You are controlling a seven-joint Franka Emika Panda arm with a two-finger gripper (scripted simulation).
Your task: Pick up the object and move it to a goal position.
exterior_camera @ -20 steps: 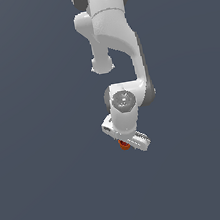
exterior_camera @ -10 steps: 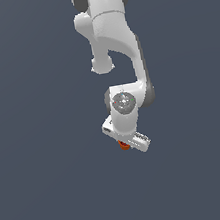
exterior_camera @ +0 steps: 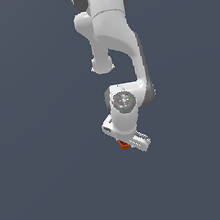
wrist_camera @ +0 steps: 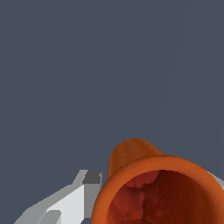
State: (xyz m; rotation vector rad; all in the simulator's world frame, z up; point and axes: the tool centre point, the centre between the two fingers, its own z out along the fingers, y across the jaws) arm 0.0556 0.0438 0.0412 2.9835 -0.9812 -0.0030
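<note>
Wrist view: tapered orange-red cup [wrist_camera: 148, 183], hollow dark mouth, clamped against a grey finger [wrist_camera: 70, 203].
Exterior view: only an orange sliver under the gripper [exterior_camera: 129, 140].

Small orange-red cup [wrist_camera: 144, 183], tapered, hollow with darker red inside, open mouth toward the wrist camera, narrow end pointing away; in the exterior view only a sliver showing, against plain grey-blue ground.
</note>
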